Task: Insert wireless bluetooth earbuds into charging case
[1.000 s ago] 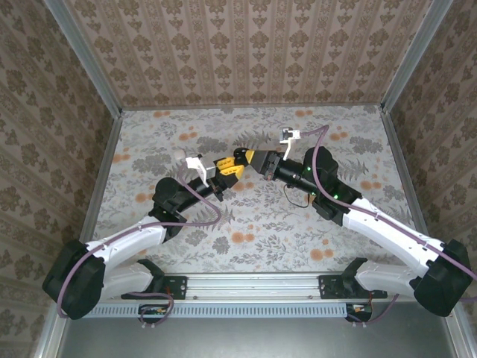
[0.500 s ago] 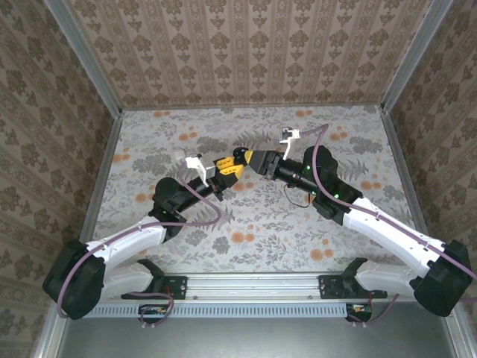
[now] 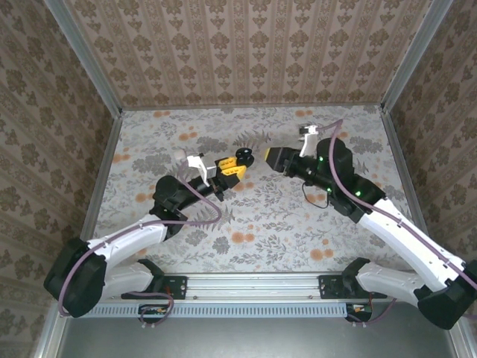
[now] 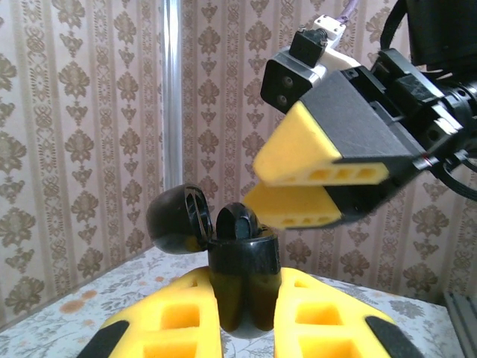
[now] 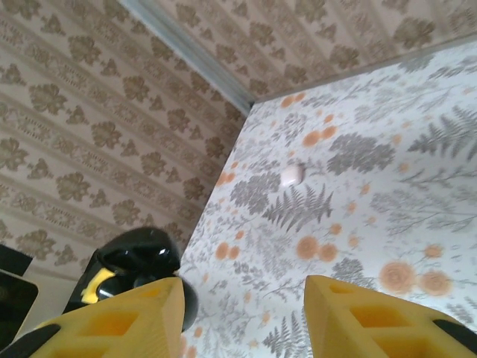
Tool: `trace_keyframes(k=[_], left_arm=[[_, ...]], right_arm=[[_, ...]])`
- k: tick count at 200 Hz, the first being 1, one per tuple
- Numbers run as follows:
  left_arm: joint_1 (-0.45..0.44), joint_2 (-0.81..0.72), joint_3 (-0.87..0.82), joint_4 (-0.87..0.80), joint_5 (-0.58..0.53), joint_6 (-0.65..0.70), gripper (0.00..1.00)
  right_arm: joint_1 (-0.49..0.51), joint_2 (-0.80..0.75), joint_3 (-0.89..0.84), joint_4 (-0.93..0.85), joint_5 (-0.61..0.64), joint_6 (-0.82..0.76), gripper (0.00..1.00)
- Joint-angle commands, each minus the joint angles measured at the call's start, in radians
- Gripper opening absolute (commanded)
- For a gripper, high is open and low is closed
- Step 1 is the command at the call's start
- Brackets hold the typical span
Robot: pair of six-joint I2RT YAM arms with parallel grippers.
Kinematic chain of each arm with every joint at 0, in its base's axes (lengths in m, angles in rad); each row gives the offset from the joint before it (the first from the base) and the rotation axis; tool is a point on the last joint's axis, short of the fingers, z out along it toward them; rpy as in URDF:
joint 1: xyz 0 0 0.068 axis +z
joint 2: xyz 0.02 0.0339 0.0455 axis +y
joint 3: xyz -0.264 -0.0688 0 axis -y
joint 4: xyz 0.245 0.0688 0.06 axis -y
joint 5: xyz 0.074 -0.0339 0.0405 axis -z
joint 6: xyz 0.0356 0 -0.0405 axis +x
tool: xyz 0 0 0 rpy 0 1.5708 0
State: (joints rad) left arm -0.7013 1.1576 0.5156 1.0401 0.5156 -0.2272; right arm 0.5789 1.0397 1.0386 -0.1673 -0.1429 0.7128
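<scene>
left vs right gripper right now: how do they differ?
The left gripper is shut on the charging case, whose lid is open; the right gripper holds nothing. The left fingers press the case's sides; the right fingers stand apart, with the table seen between them. The right gripper points at the case but is apart from it in the top view. Shared: yellow fingers.

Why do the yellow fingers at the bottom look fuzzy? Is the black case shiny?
Left wrist view: the yellow fingers of the left gripper sit right by the lens, so they blur; the glossy black charging case between them catches pale glints. Right wrist view: the yellow fingers of the right gripper blur too.
</scene>
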Motion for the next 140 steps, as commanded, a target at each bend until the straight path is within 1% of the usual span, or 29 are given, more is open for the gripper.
trace_keyframes(k=[1,13,15,35,50,68,92,140], left_arm=[[0.002,0.015,0.052,0.009,0.093,-0.038,0.00],[0.002,0.029,0.066,-0.007,0.119,-0.040,0.00],[0.002,0.031,0.069,-0.009,0.142,-0.042,0.00],[0.003,0.071,0.096,0.002,0.196,-0.066,0.00],[0.003,0.104,0.119,0.026,0.225,-0.089,0.00],[0.000,0.139,0.152,0.043,0.266,-0.120,0.00],[-0.006,0.181,0.189,0.043,0.303,-0.152,0.00],[-0.015,0.215,0.214,0.042,0.313,-0.168,0.00]], right_arm=[[-0.069,-0.025,0.027,-0.055,-0.068,-0.008,0.48],[-0.109,-0.019,0.025,-0.044,-0.136,0.013,0.48],[-0.116,-0.017,0.024,-0.041,-0.148,0.017,0.48],[-0.170,0.012,0.027,-0.012,-0.297,0.065,0.50],[-0.194,0.043,0.029,0.015,-0.398,0.099,0.52],[-0.206,0.077,0.028,0.040,-0.487,0.124,0.53],[-0.214,0.108,0.028,0.060,-0.560,0.146,0.54],[-0.213,0.149,0.020,0.136,-0.611,0.195,0.50]])
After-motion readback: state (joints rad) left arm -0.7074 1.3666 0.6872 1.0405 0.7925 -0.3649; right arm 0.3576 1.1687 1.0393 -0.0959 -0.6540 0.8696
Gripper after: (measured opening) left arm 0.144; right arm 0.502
